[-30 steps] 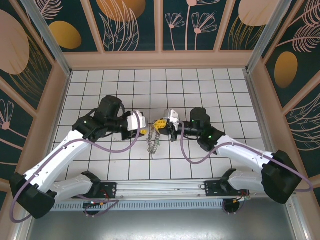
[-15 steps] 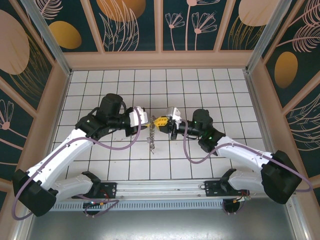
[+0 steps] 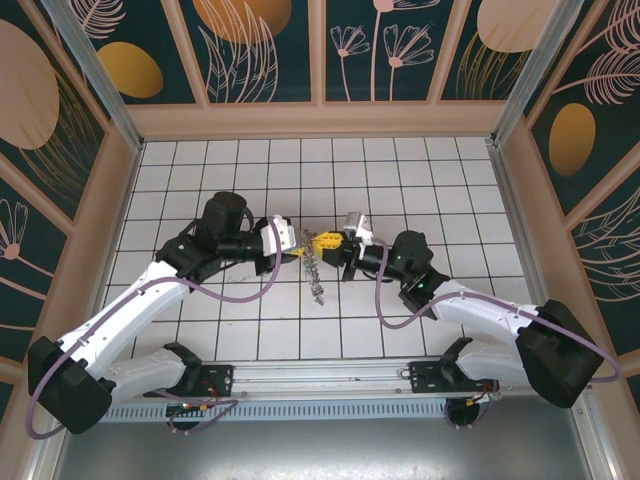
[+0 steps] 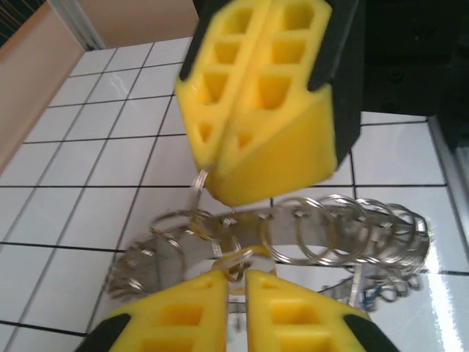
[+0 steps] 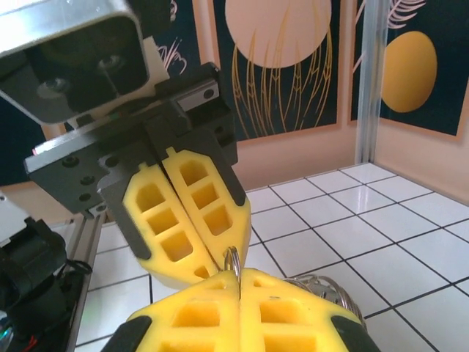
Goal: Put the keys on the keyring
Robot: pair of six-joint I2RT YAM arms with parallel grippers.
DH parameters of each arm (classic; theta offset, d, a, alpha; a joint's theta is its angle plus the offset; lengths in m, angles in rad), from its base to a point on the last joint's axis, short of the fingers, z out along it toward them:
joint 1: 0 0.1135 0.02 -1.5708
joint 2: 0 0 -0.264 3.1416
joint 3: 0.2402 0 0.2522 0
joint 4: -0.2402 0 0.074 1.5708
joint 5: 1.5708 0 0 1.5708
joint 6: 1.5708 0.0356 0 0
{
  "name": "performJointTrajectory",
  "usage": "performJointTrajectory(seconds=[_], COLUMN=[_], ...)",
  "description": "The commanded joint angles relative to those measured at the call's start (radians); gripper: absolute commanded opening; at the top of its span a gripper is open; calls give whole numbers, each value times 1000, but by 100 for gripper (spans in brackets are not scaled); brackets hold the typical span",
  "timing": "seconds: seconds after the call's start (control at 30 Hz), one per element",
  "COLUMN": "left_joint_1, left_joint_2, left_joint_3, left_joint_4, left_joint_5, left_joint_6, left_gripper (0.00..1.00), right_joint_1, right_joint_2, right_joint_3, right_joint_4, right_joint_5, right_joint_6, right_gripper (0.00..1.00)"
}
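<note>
Centrally, over the tiles [image 3: 400, 160], the keyring [image 3: 316, 275] is being pinched by the right gripper [image 5: 240, 282], with the left gripper slightly open close by. The gripped loops are being hidden by yellow pads [image 4: 293, 315], and finer details are being blurred.

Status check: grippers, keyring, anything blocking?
Left gripper slightly open near keyring. Right gripper shut on it. Ring bunch dangles below both. Tight spot: fingertips nearly touching each other.

Silvery keyring [image 3: 314, 272], a drooping chain-like bunch of small linked rings, aloft over the white tiles [image 3: 300, 170].
</note>
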Motion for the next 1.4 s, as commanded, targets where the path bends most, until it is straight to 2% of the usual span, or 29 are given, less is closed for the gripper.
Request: performJointTrajectory(seconds=[0.0,0.07,0.47,0.73,0.93,1.07,1.23,1.3,1.37], left_joint_1=[-5,-4,9,13,13,13,13,13,13], left_joint_2=[-14,-20,-116,-99,-15,10,4,-5,-11], left_joint_3=[-29,-39,-41,-20,11,19,21,26,39], left_joint_4=[84,114,112,108,132,142,104,78,36], left_joint_5=[89,88,-84,-41,54,123,119,98,69], left_joint_6=[-75,-99,-135,-158,-184,-176,-135,-109,-74], left_gripper=[20,27,38,42,41,28,0,0,0], right_joint_1=[11,15,18,18,24,25,25,25,22], right_joint_2=[7,14,-13,-21,-19,-21,-25,-29,-37], right_joint_3=[2,7,28,27,30,32,31,36,66], right_joint_4=[197,192,53,52,47,55,50,21,-99], right_joint_5=[50,45,-15,-20,-30,-24,-19,-27,-60], right_joint_6=[55,51,-42,-46,-54,-54,-60,-80,-164], right_gripper=[0,0,0,0,0,0,0,0,0])
